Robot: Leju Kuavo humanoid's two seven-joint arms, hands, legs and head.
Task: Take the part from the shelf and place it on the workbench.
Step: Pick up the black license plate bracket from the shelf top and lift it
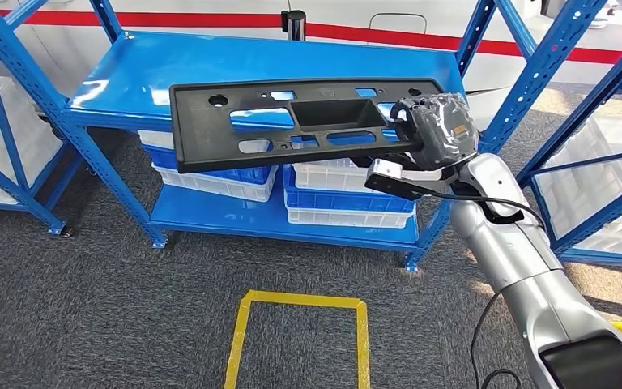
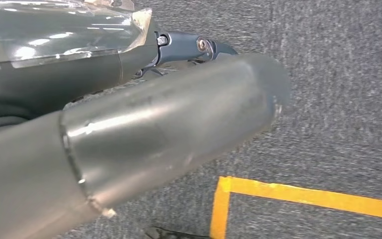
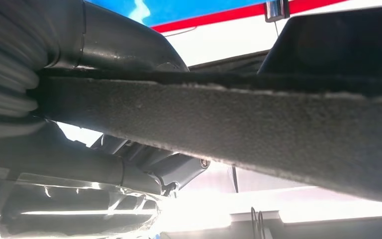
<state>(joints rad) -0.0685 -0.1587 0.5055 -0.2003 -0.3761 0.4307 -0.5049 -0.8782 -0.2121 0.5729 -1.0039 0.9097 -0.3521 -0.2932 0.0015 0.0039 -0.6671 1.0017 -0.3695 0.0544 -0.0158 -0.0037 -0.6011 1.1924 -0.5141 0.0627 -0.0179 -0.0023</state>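
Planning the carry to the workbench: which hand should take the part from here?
Right. The right hand already grips the part by its end, lifted off the shelf. The left hand hangs down over the carpet, far from the part.

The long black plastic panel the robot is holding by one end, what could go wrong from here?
1. The right hand grips the long black plastic panel only at one end, so the far end may sag or twist loose.
2. The panel hangs above the blue metal shelf; turning away could knock it against the blue upright post.
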